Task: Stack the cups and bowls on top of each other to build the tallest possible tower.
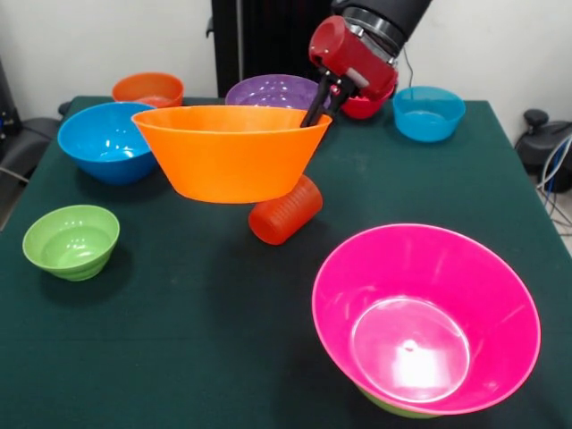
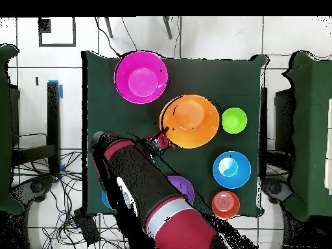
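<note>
My gripper [image 1: 315,114] is shut on the right rim of the large orange bowl [image 1: 228,152] and holds it above the table's middle. Both also show in the overhead view, the gripper [image 2: 162,137] at the edge of the bowl [image 2: 190,120]. The orange-red cup [image 1: 286,211] lies on its side on the table just below and behind the bowl; the overhead view hides it. The tower is the big pink bowl [image 1: 424,317] at the front right, nested on a green bowl [image 1: 393,408] whose edge peeks out below. In the overhead view the pink bowl [image 2: 141,77] hides it.
Standing singly on the green table [image 1: 197,340] are a blue bowl [image 1: 107,141], a green bowl [image 1: 71,239], a small orange bowl [image 1: 148,89], a purple bowl [image 1: 273,91], a small blue bowl [image 1: 428,112] and a red bowl [image 1: 365,107] behind the gripper.
</note>
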`<move>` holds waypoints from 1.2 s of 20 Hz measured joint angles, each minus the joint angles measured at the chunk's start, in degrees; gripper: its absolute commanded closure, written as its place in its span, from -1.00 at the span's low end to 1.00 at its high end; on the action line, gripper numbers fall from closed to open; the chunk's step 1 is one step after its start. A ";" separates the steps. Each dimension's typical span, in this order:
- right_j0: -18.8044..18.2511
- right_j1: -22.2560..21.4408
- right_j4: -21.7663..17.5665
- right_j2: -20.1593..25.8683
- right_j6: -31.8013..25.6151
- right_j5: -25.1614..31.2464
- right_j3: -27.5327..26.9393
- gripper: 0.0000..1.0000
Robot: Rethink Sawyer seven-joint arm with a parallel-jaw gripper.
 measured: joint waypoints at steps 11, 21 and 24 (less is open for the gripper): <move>7.63 7.41 7.26 -4.88 0.00 0.02 -3.81 1.00; 16.73 13.11 12.38 -8.68 0.00 0.02 -8.20 1.00; 18.56 13.72 13.95 -9.70 0.00 0.05 -9.20 1.00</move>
